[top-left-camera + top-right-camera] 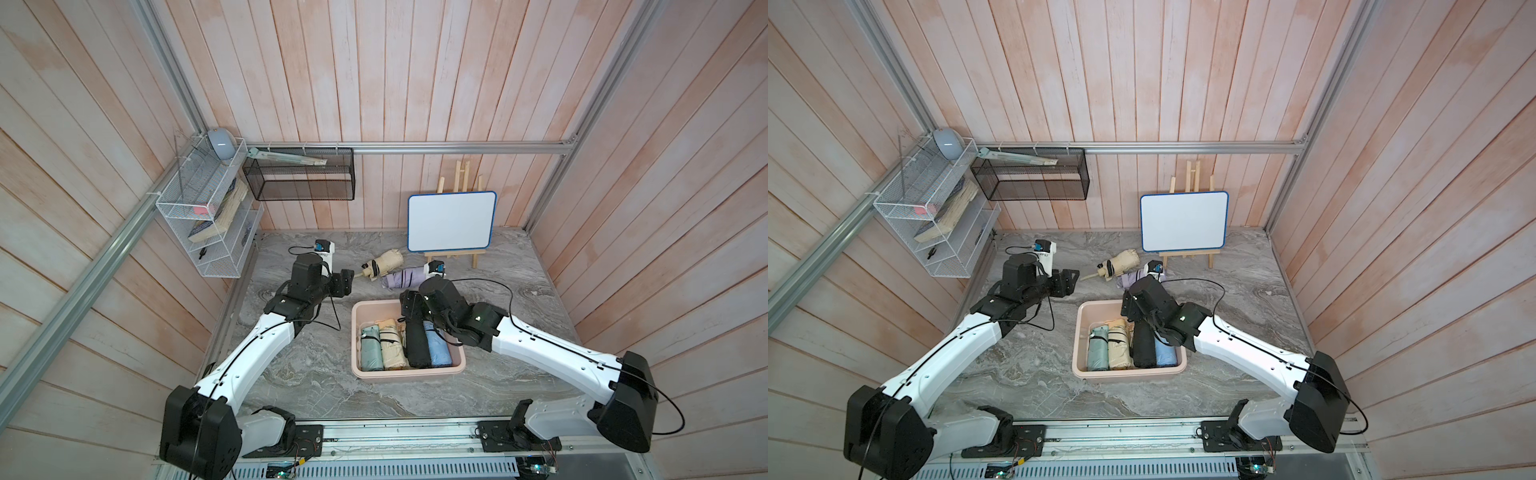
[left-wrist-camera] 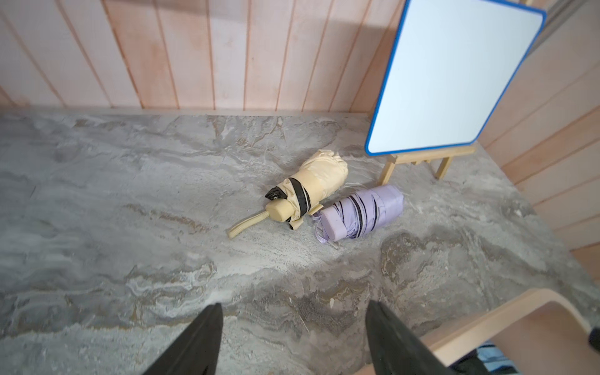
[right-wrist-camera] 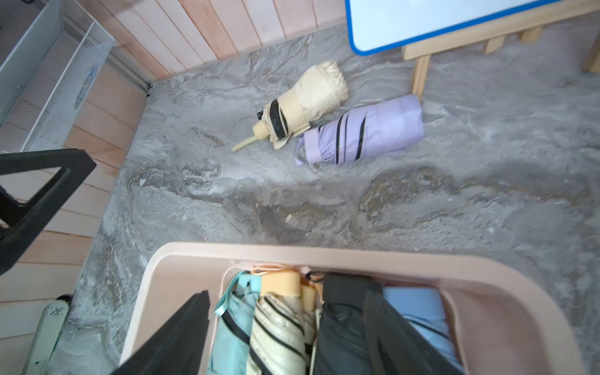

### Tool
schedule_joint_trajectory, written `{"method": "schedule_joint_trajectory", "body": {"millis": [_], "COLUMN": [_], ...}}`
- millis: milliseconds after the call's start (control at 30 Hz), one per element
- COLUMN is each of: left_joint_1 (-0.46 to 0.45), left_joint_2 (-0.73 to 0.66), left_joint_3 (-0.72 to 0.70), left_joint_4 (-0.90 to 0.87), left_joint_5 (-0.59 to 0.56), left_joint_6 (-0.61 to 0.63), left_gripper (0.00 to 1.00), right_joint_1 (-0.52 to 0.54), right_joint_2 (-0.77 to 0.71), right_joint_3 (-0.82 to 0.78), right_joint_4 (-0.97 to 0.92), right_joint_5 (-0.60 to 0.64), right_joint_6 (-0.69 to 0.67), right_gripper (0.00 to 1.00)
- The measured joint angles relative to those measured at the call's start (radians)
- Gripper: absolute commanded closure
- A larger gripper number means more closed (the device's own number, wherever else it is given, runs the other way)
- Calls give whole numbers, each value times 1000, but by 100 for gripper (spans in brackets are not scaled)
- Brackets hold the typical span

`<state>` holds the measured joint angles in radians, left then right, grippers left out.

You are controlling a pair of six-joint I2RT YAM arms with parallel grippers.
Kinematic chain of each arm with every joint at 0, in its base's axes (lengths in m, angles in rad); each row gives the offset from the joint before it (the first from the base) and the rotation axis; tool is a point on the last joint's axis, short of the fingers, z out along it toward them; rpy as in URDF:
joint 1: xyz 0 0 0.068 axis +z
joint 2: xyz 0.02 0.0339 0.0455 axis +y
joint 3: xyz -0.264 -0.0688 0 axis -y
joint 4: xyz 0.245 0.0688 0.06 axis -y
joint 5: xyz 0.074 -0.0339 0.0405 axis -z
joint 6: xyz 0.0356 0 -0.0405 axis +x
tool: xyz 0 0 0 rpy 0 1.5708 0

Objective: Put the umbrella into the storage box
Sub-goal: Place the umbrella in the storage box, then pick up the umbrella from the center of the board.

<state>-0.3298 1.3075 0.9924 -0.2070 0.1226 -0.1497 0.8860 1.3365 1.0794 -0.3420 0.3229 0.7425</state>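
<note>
left fingers [image 2: 194, 344] apart; right fingers [image 3: 175, 337] apart over storage box [image 3: 292, 251]; cream umbrella [image 2: 315, 181]: handle toward left arm [image 1: 266, 340]

Overhead pair, wrist views share storage box [image 3: 292, 251]

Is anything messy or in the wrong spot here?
Yes. The cream umbrella and the lilac umbrella lie slanted on the table, outside the storage box where umbrellas belong. Nothing looks broken.
</note>
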Motion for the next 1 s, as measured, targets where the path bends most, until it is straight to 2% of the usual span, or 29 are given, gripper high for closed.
{"method": "schedule_joint_trajectory", "body": {"millis": [267, 500, 1000], "left_joint_1": [1, 1, 2], "left_joint_2": [237, 471, 799], "left_joint_3": [137, 312, 581], "left_joint_4": [9, -18, -79], "left_joint_5": [115, 166, 145], "left_joint_6": [245, 399, 560], "left_gripper": [21, 19, 16], "right_joint_1": [-120, -160, -219], "right_joint_2": [-22, -22, -21], "right_joint_3": [-1, -2, -2], "right_joint_4": [5, 8, 4], "right_joint_5": [-50, -71, -108], "right_joint_6": [-90, -109, -123], "right_gripper": [21, 21, 21]}}
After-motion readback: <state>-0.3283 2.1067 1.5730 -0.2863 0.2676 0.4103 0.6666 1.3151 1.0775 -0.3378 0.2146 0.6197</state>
